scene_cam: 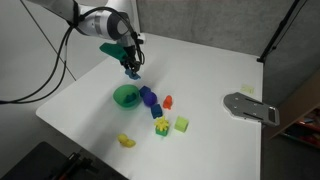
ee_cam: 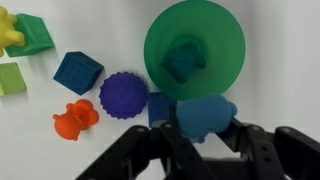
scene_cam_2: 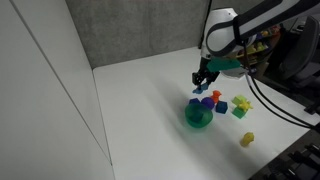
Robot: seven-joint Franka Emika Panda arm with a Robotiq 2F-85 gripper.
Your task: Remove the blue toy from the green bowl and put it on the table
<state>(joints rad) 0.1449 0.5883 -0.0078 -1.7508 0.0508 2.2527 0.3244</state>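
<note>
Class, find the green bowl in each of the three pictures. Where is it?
Exterior view: green bowl left of centre.
Exterior view: right of centre, lower half.
Wrist view: top, right of centre.
Shared landmark: the red toy near it in all three.

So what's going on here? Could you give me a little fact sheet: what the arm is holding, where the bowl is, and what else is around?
gripper: shut on the blue toy, held clear of the white table
green bowl: on the table; dark teal shape inside, toy or shadow unclear
beside bowl: purple bumpy ball, blue cube, orange toy
left to do: set the toy down
</note>
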